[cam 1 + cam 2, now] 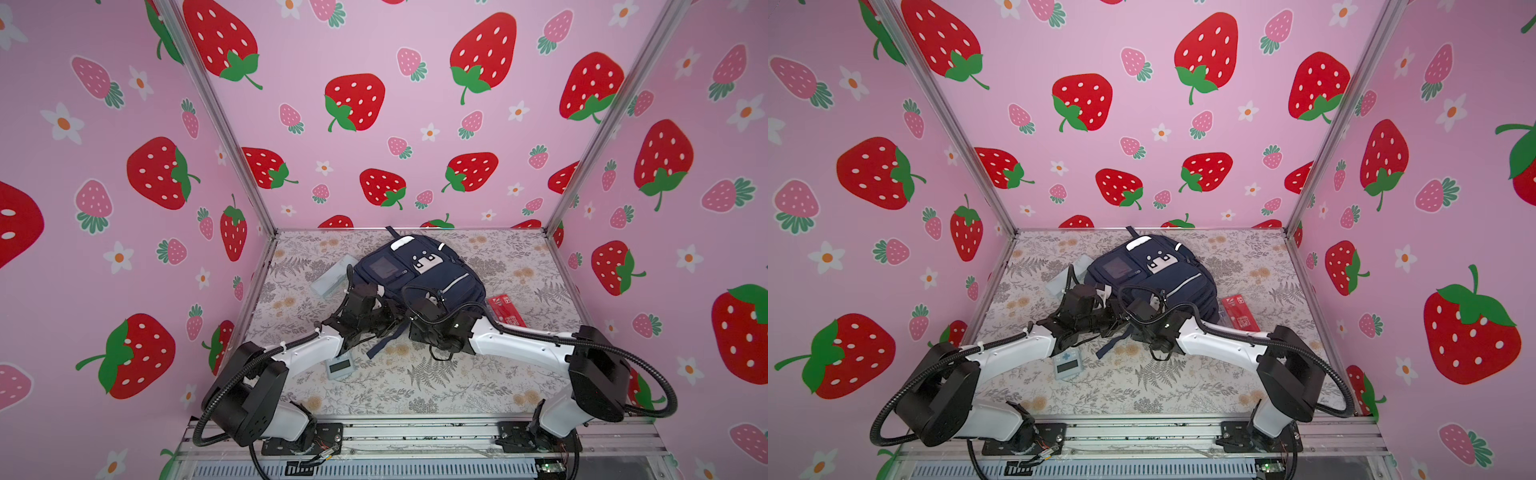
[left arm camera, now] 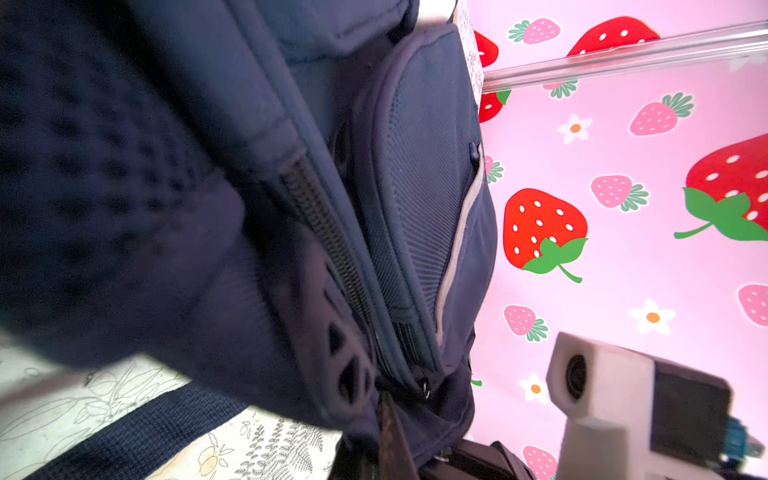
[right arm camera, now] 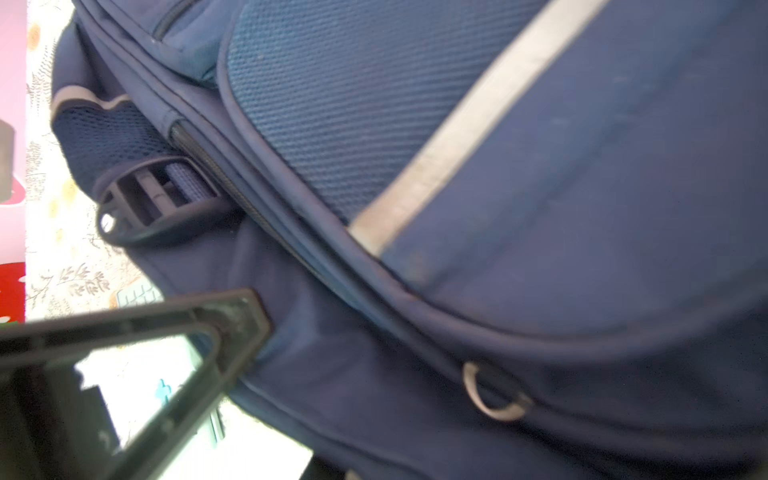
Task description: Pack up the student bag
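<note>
Student bag (image 1: 419, 270) lies front-up on the floral desk (image 1: 415, 386), straight ahead of both my hands, which meet at its near edge. One clear case (image 1: 332, 276) sits beyond my left hand (image 1: 388, 316). One red packet (image 1: 507, 309) lies just outside my right hand (image 1: 417, 305). One grey screened gadget (image 1: 340, 366) rests behind my left hand, under that arm. The single bag is navy, with silver stripes, a white cartoon-face patch and front zip pockets. My left hand is closed against the fabric. My right hand presses one finger (image 3: 232, 324) to the bag; I cannot tell how wide it stands.
</note>
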Tool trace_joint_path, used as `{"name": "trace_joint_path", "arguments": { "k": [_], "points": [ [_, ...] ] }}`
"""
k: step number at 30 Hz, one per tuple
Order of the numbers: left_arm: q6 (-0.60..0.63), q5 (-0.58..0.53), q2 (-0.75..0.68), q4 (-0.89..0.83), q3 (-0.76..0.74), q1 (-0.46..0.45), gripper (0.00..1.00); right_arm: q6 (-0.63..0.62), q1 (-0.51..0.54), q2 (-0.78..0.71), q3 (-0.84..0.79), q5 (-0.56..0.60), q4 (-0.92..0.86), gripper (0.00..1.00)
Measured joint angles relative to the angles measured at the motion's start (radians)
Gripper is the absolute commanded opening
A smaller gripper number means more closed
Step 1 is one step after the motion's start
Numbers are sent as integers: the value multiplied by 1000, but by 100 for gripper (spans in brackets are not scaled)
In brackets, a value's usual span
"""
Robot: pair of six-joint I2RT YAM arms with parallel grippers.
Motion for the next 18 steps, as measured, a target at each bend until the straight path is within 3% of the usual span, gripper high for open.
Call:
{"name": "trace_joint_path", "arguments": {
  "k": [10, 18],
  "points": [
    [37, -5, -7, -103, 4, 30, 0, 2, 0, -161, -144, -14, -26, 0],
    [70, -21, -12, -182, 4, 69, 0, -8, -29, -415, -294, -15, -73, 0]
  ]
}}
